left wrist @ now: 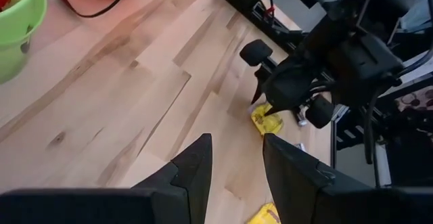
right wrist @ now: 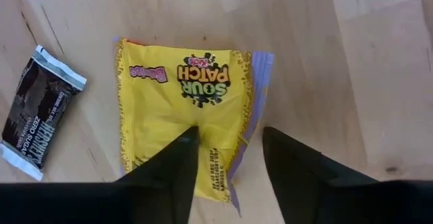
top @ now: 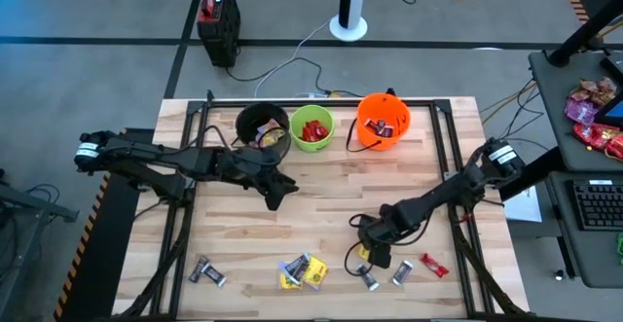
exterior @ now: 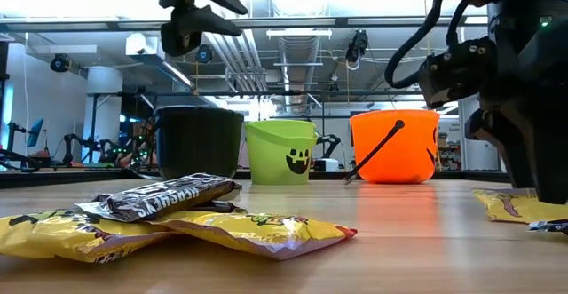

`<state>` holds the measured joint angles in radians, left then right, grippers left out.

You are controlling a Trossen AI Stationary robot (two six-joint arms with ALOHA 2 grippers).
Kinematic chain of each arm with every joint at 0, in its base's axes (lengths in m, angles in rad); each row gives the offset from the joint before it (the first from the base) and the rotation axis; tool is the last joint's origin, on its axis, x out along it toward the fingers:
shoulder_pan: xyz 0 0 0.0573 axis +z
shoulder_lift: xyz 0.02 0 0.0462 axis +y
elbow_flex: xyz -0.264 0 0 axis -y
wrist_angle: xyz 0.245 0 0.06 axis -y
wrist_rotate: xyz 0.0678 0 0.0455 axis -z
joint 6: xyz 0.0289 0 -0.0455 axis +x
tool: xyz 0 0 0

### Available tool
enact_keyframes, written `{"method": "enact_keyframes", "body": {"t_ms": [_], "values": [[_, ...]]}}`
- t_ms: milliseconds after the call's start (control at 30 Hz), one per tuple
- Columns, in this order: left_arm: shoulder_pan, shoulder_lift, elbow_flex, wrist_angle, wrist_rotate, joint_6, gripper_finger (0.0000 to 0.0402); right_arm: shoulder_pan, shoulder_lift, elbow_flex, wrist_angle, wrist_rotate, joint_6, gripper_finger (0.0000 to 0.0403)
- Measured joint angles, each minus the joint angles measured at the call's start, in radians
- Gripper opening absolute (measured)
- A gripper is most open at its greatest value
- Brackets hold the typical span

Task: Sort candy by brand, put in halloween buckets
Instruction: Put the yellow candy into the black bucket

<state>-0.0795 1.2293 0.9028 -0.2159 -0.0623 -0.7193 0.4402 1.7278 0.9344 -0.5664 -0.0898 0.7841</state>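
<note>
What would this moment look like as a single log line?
right gripper: open, over yellow packet | left gripper: open, mid-table, empty | buckets: some candy inside

Bare table [top: 321, 191] mid-board; buckets [top: 311, 127] behind; candy [top: 302, 271] in front

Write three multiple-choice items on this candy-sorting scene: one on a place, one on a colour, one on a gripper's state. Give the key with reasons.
1. Where is the right gripper?
A. over the black bucket
B. over a yellow Sour Patch packet
C. inside the orange bucket

2. Which colour is the middle bucket in the row?
A. lime green
B. blue
C. white

3. How are the left gripper fingers?
A. shut on a red bar
B. shut on a yellow packet
C. open, holding nothing

Key: B, its wrist view looks straight down on the packet; A, the high view shows green between black and orange; C, bare wood shows between the fingers.
</note>
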Motion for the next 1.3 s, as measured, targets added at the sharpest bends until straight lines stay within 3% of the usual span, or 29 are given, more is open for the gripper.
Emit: {"method": "enact_keyframes", "body": {"t_ms": [267,467,700,900,1033,1300], "values": [[0.0,0.0,0.0,0.0,0.0,0.0,0.0116,-0.015,0.023,-0.001,0.065,-0.07,-0.067,0.0021],[-0.002,0.001,0.0,0.007,0.01,0.021,0.0116,-0.064,-0.089,-0.006,0.057,-0.079,-0.053,0.0014],[-0.031,0.004,0.0,0.171,0.171,0.284,0.0116,-0.134,-0.293,0.037,0.06,0.12,-0.072,0.0013],[-0.04,0.022,-0.001,0.192,0.066,0.315,0.0116,-0.161,-0.399,0.156,0.117,0.372,-0.221,0.0012],[-0.042,0.048,-0.002,0.243,0.048,0.312,0.0116,-0.178,-0.407,0.261,0.114,0.474,-0.367,0.0012],[-0.037,0.1,-0.002,0.401,0.021,0.251,0.0134,-0.247,-0.363,0.445,0.095,0.478,-0.57,0.0012]]}}
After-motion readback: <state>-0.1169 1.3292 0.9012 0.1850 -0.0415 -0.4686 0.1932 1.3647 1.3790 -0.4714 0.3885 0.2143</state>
